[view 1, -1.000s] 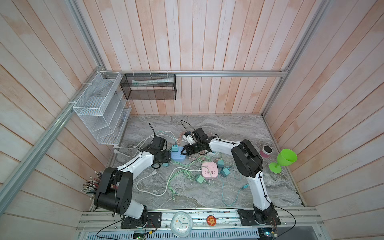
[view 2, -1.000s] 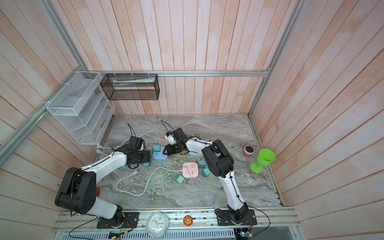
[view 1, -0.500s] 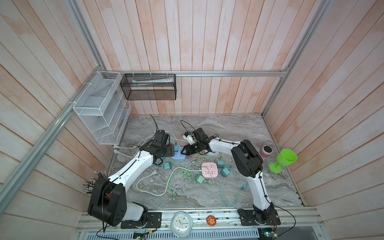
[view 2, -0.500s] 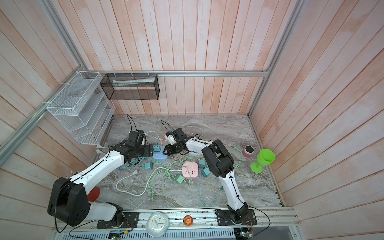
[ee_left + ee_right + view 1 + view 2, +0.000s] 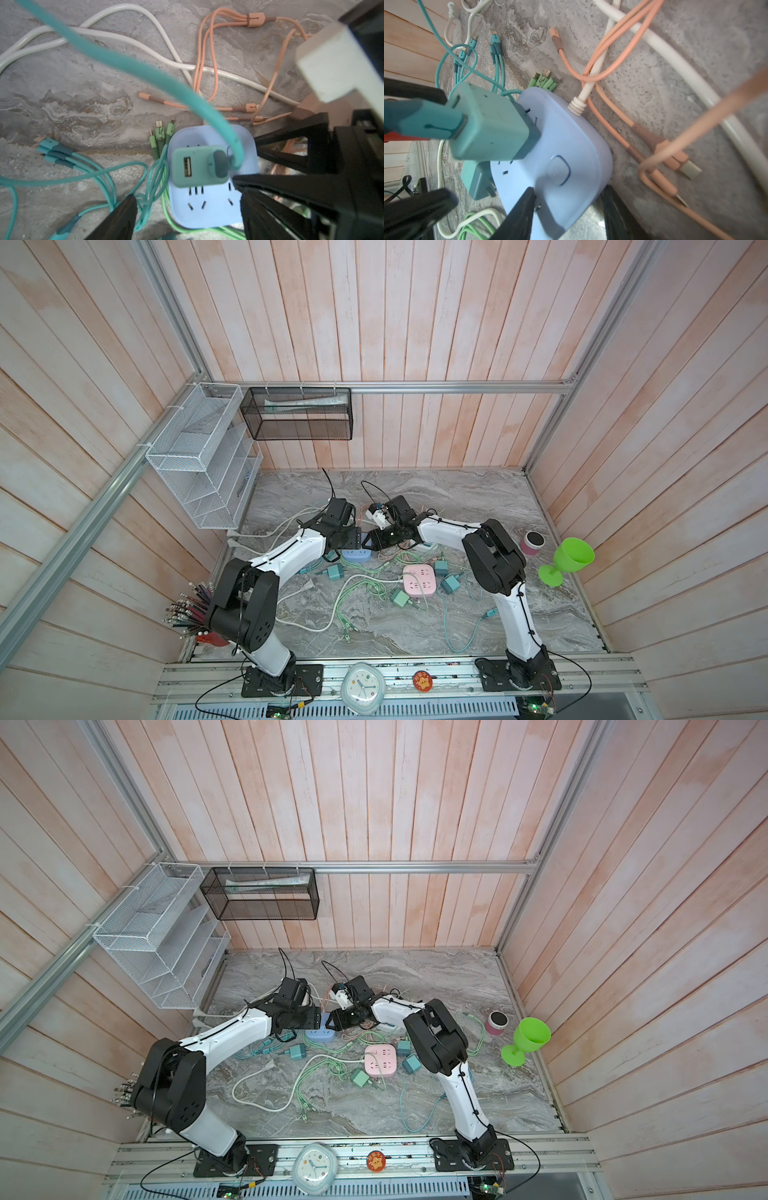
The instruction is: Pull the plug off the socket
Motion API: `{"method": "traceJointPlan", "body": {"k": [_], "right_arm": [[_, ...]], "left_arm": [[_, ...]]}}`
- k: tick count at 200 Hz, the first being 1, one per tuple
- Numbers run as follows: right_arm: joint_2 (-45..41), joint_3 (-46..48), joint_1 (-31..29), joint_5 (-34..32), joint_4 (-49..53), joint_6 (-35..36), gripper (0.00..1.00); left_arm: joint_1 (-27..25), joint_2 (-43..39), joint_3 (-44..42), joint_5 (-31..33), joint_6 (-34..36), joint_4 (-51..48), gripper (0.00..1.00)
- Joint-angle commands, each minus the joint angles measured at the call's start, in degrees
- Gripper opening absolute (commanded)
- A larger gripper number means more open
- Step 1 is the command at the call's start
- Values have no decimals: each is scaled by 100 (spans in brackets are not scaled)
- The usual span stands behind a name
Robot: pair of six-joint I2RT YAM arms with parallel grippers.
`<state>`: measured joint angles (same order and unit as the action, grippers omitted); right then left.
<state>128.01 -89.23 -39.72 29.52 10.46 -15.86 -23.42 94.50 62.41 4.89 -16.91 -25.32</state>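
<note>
Near the middle of the grey surface (image 5: 457, 497), between both arms: a blue socket (image 5: 356, 556), lying flat. Pushed into its top face, upright: a teal plug (image 5: 199, 166), with a teal cable (image 5: 124, 60) arching up out of one of its two ports. Not yet pulled free.

Left tool (image 5: 187, 199) above the plug, spread wide, one finger (image 5: 120, 218) to either side. Possibly brushing the plug on one flank, hard to tell through the blur, but not closed on it. Right tool (image 5: 569, 193) narrow, pinching the socket's edge next to the round button (image 5: 558, 169).

Loose just beside the socket: a second teal plug (image 5: 477, 180) on its side, prongs bare. Close around: a white cord (image 5: 579, 104) running into the socket, orange cables (image 5: 254, 19) and green cable ends (image 5: 160, 133). Nearer the front, well apart from the blue one: a pink socket (image 5: 419, 581) amid more green cable. At the right edge of the surface: a green goblet (image 5: 573, 556) beside a small dark-red pot (image 5: 532, 542).
</note>
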Motion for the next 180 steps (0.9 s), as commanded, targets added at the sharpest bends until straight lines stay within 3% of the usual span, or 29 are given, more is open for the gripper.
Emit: {"method": "traceJointPlan", "body": {"k": [1, 60, 98, 153, 180], "right_arm": [[514, 355, 53, -786, 804, 144, 51], [559, 327, 61, -795, 831, 145, 51], [598, 330, 70, -799, 861, 116, 51], [707, 317, 113, -765, 1013, 59, 47], [726, 367, 114, -780, 1080, 87, 45]], "left_arm": [[-23, 189, 241, -36, 70, 291, 74], [-107, 718, 421, 176, 165, 337, 59], [-207, 738, 318, 283, 138, 388, 57], [-418, 571, 161, 590, 105, 452, 34], [-545, 565, 137, 677, 69, 508, 33]]}}
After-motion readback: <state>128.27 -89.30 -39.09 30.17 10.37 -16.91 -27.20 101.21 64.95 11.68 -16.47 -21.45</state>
